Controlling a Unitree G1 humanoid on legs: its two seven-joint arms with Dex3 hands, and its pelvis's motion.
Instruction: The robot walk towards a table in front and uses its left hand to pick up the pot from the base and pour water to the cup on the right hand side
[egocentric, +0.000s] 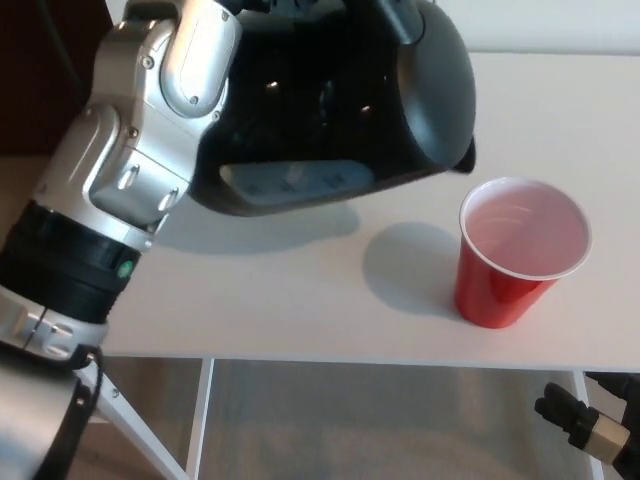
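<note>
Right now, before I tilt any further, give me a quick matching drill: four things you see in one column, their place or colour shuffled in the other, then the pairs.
Things:
1. pot
2. cup
3. table
4. right hand

Descriptions:
A. white, bearing the cup
B. red, standing upright
C. black, held up left of the cup
D. low, below the table's front edge

Pairs: 1-C, 2-B, 3-A, 4-D

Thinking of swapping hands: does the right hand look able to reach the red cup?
Probably yes: the right hand sits low, under the table's front edge, but the tabletop stands between it and the red cup.
</note>
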